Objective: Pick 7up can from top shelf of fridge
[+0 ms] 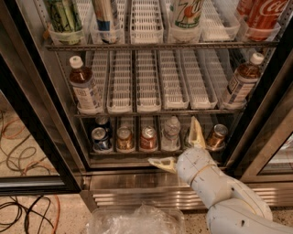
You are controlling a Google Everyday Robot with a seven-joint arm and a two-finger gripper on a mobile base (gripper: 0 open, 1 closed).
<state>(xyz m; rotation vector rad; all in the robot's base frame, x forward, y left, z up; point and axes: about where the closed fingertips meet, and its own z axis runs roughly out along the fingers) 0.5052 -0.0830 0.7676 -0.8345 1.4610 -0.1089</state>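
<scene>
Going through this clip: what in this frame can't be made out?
- The 7up can: its upper part and lid are cut off by the top edge of the camera view.
- The top shelf: its back rows lie beyond the same edge.
- The bottom-row cans: labels too small to read.
- The gripper, open, sits low in front of those cans; its arm leaves the frame at the lower right corner.

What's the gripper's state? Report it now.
Gripper: jaws open, holding nothing, low at the front of the fridge, well below the 7up can.
</scene>
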